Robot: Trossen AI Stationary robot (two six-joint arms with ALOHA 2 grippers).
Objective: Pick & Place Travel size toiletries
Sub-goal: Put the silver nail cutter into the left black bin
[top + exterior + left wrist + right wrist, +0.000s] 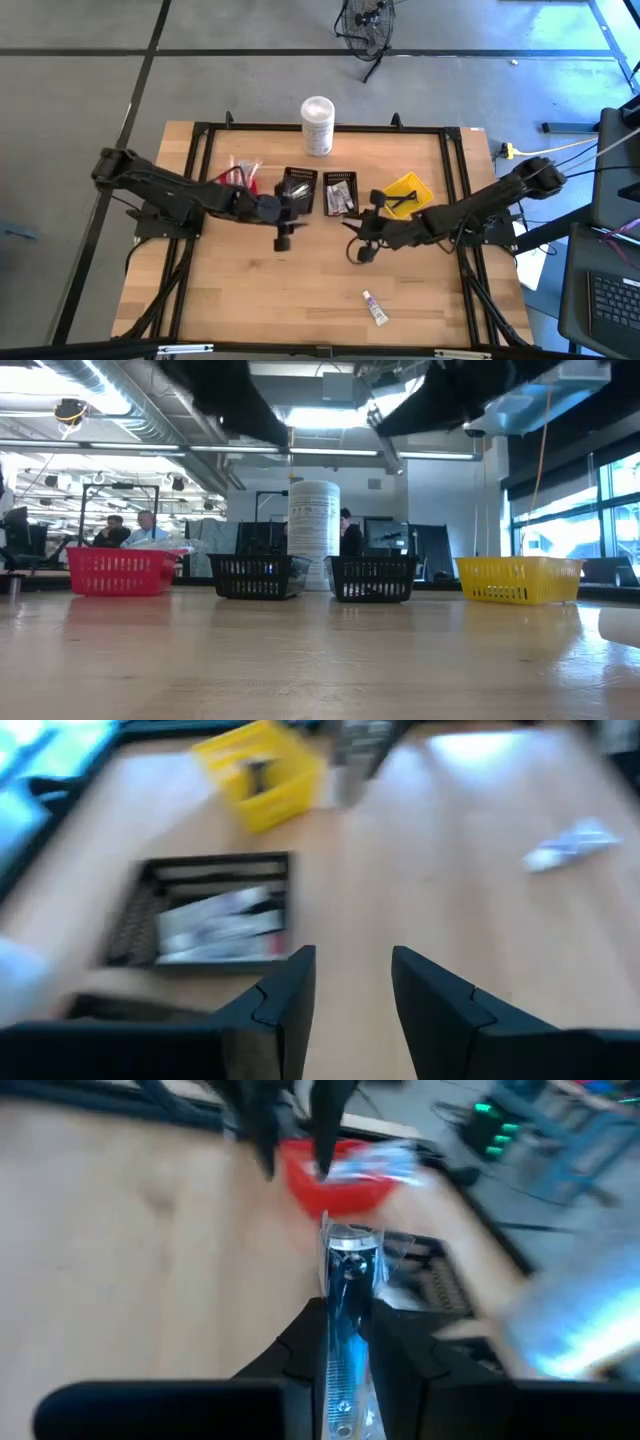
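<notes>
Pale wood table [260,290], framed by a black rail. Bins counted: four in a row — one red bin [238,176], two black bins [299,189] [339,192], one yellow bin [408,192]. One tall white canister [317,125] stands behind them at the far edge.

Toiletries: one small white tube [375,308] lies alone on bare wood near the front edge, well apart from the bins. The right-hand black bin holds several pale packets [215,925]; count not readable. Clear-wrapped items show in the red bin [370,1165]; count not readable.

Left gripper [350,990]: over the table just in front of the left black bin, fingers spread, nothing between them.

Right gripper [348,1342]: just in front of the right black bin, fingers pinching one slim item in clear wrapping [347,1295], which sticks out forward past the fingertips.
</notes>
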